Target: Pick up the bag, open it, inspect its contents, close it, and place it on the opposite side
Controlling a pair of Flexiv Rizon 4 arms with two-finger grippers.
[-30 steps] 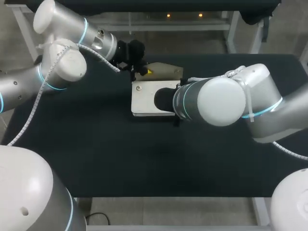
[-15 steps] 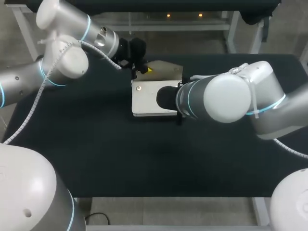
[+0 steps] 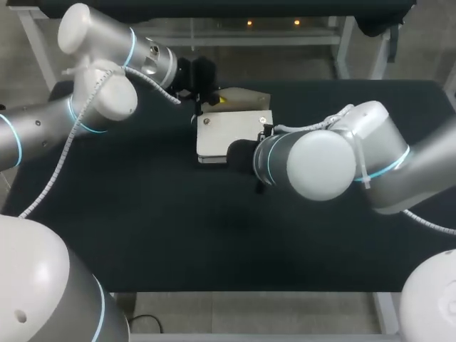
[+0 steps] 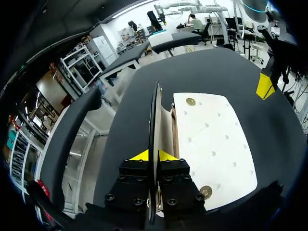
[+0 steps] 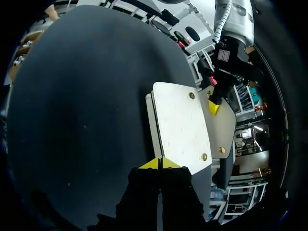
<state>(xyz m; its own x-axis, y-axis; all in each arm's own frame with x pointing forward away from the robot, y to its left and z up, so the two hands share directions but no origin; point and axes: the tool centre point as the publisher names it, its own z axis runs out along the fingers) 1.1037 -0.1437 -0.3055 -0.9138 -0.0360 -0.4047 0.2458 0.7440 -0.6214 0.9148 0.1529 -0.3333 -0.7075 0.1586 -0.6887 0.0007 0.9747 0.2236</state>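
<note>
White bag (image 5: 180, 126), one, dimpled on its face, lying flat on the black table (image 3: 178, 228). It sits directly ahead of the right gripper (image 5: 159, 163), with its nearest corner just past the fingertips and not touching them.

Tan flap (image 5: 222, 127), one, hinged off the side of the bag farthest from the right gripper and folded open. Its edge is in the left gripper (image 4: 153, 155).

Brass snaps, four counted in the right wrist view:
- Two are on the white face, one at the far corner (image 5: 191, 96) and one at the near corner (image 5: 204, 157).
- Two are on the flap (image 5: 221, 150).
- The left wrist view shows only the two on the white face.

Left gripper, one, with two yellow tips. The tips are pinched on the flap, which runs edge-on between them and straight out ahead as a thin dark line. The white face of the bag lies beside this gripper, on the side towards the right gripper. In the head view the left arm (image 3: 92, 92) comes in from the left, with its gripper at the back edge of the bag.

Right gripper, one, with two yellow tips pressed together and nothing between them. From the left wrist it shows as a single yellow wedge beyond the bag's far edge, apart from the bag. In the head view the right arm (image 3: 320, 160) covers its own gripper.
</note>
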